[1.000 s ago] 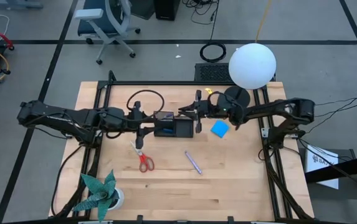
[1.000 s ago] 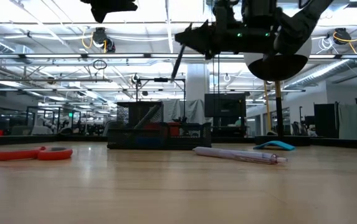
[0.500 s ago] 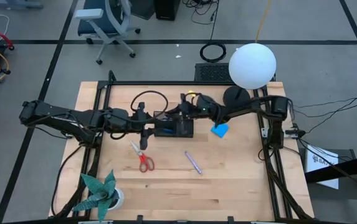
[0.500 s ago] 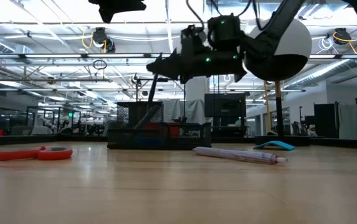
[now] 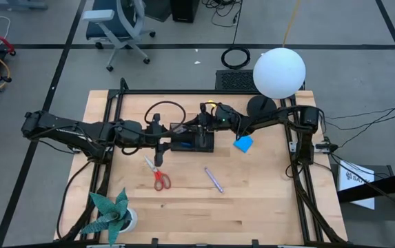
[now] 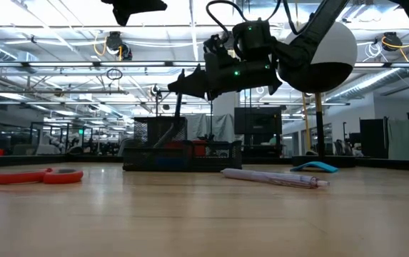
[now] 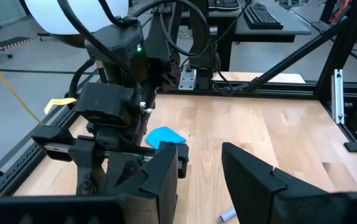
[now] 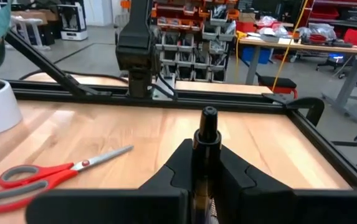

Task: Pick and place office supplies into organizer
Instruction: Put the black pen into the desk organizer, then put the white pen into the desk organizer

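Observation:
The black organizer (image 5: 191, 142) stands mid-table, and also shows in the low view (image 6: 183, 146). My right gripper (image 5: 198, 131) hangs above it, shut on a dark pen (image 6: 178, 100). The pen's lower end is at the rim of the organizer's tall mesh part. My left gripper (image 7: 200, 168) hovers open just left of the organizer (image 5: 161, 142), nothing between its fingers. Red-handled scissors (image 5: 159, 176), a purple pen (image 5: 214, 179) and a blue notepad (image 5: 243, 143) lie flat on the wood. My right gripper pinches the dark pen between its two fingers, a little below the pen's upper end (image 8: 208, 134). The fingers (image 8: 178, 162) reach in level from the table's right side and lie across the pen. The pen hangs nearly upright below them, clear of the table.
A lamp with a white globe (image 5: 278, 72) and a round black base (image 5: 261, 107) stands at the far right. A teal paper plant (image 5: 111, 213) in a white pot sits at the near left. A black frame (image 5: 183, 92) borders the table.
My right gripper has moved toward the table's left edge and down, carrying the dark pen from beside the organizer to above it. The pen has swung from slanted to nearly upright, its lower end now at the tall mesh part.

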